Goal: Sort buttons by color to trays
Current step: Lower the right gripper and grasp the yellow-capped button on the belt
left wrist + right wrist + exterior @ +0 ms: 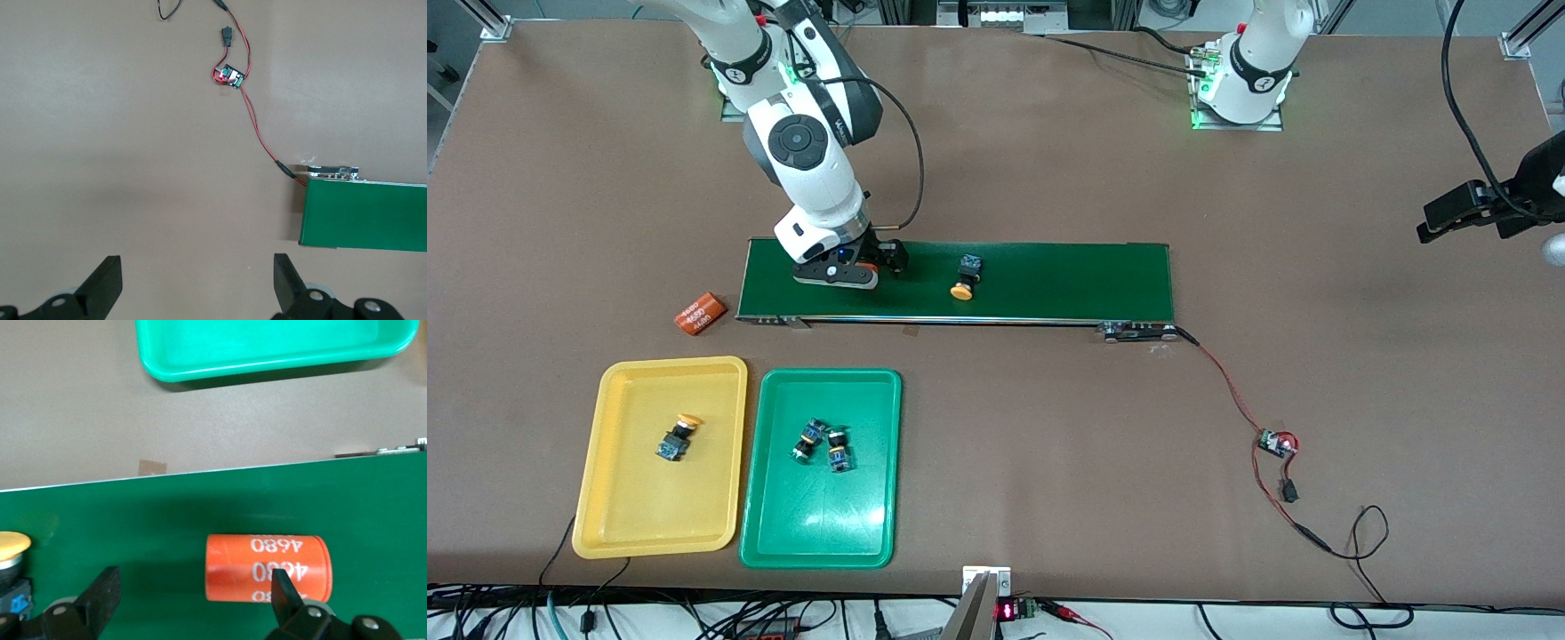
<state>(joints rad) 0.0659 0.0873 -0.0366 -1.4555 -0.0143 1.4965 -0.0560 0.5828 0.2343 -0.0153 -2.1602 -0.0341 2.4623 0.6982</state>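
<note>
One yellow-capped button (966,277) lies on the dark-green conveyor belt (1067,280); its cap also shows at the edge of the right wrist view (10,545). Another yellow-capped button (677,438) lies in the yellow tray (618,498). Two green-capped buttons (809,440) (838,450) lie together in the green tray (818,524). My right gripper (843,272) (195,590) is open, low over the belt's end toward the right arm. An orange cylinder (267,568) lies under it, one finger (283,593) in front of it. My left gripper (1440,222) (197,270) is open and empty.
A second orange printed cylinder (698,313) lies on the table beside the belt's end, farther from the camera than the yellow tray. A red wire runs from the belt's other end to a small circuit board (1276,443) (230,75). The left arm waits high over the table's edge.
</note>
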